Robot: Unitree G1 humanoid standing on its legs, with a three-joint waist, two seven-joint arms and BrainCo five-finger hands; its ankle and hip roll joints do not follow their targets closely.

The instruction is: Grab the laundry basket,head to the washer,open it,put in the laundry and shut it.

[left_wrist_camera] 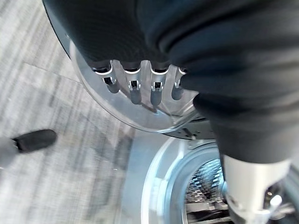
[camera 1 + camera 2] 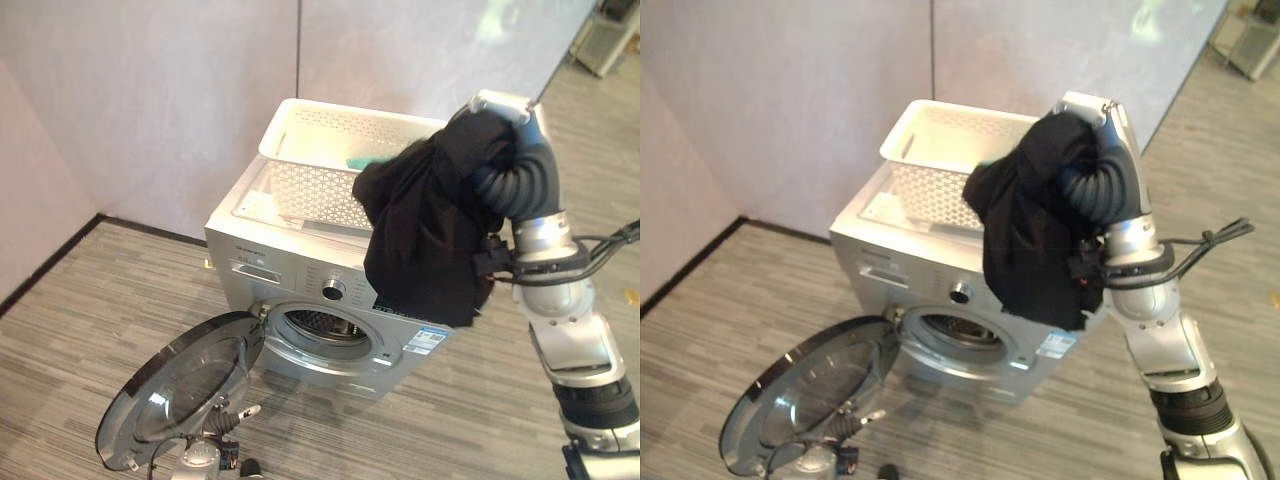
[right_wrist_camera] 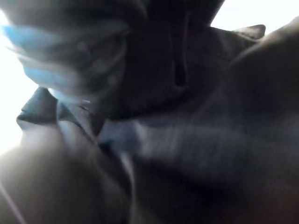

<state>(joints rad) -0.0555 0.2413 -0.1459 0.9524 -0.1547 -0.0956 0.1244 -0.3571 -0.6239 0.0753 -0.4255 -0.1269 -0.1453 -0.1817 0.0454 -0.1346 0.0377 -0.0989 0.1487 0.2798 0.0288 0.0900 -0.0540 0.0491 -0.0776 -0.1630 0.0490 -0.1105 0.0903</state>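
A silver front-loading washing machine [image 2: 330, 290] stands on a grey striped floor [image 2: 90, 330] against a pale wall [image 2: 150, 100]. Its round glass door [image 2: 180, 385] is swung wide open to the robot's left, leaving the drum opening [image 2: 322, 325] exposed. A white perforated laundry basket [image 2: 320, 150] sits on top of the machine, with a bit of teal cloth [image 2: 372, 161] showing inside near its right side. The robot's right arm reaches up from the lower right, and its right hand [image 2: 510, 135] is raised beside the basket's right end, above the washer's top. A black garment [image 2: 425, 230] hangs from that hand, draping down in front of the basket's right corner and the upper right part of the washer's front. The cloth covers the fingers, so it cannot be told how they are closed on it; the right wrist view shows dark folds of fabric pressed close, with a blurred light-blue patch. In the left wrist view the left hand [image 1: 135, 81] hangs low just over the open door's glass, its fingers [image 1: 134, 88] straight and relaxed, holding nothing, with the drum opening visible just past it.
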